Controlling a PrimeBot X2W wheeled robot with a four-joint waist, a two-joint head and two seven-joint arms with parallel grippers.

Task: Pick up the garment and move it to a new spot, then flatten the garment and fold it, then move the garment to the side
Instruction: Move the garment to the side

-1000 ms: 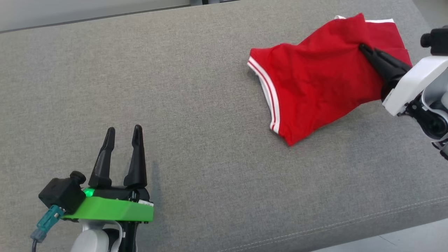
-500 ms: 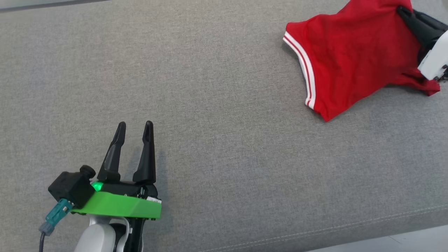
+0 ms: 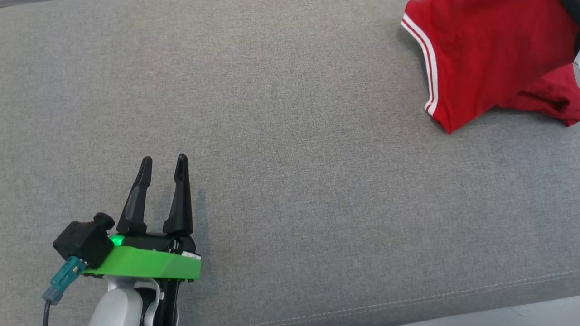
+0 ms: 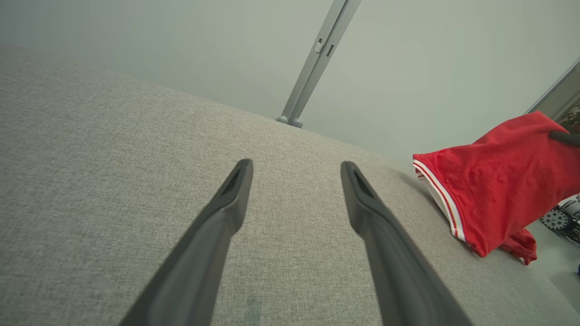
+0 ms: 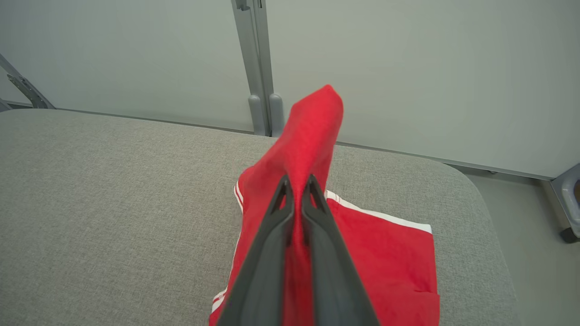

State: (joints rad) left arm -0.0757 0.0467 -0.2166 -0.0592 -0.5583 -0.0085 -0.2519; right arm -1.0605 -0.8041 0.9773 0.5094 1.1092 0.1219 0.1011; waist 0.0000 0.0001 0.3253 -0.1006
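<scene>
A: Item one?
B: Garment [image 3: 489, 54], one. Soft red cloth, creased, with two white stripes along a curved edge. It sits at the far right end of the cushion [image 3: 317, 136], part lying flat and part raised.

A: Raised by what?
B: Right gripper [image 5: 298, 178], one. Its jaws are pressed together on a fold of the garment, and the cloth rises past the tips to a blunt peak.

A: The other claw?
B: Left gripper [image 3: 163, 158], one. It has a green body and a pale forearm, and its jaws are spread with nothing between them. It is over bare cushion at the near left, well apart from the garment.

A: Fingers [image 4: 204, 253]?
B: Four in all, two per gripper. They are dark, matte, long and tapered, with hollowed tips.

A: The cushion?
B: One. Grey woven fabric, coarse-grained, with rounded corners.

A: What does each view add?
B: The head view gives a stitched seam [image 3: 408, 301] along the near edge, with a strip of pale floor [image 3: 543, 314] beyond it. The right wrist view gives a white-edged flat panel of garment beneath the lifted fold. Both wrist views give a plain pale wall [image 5: 136, 45] and one grey metal post [image 5: 258, 68] behind the cushion. The left wrist view gives the garment side-on, hanging from its raised end.
</scene>
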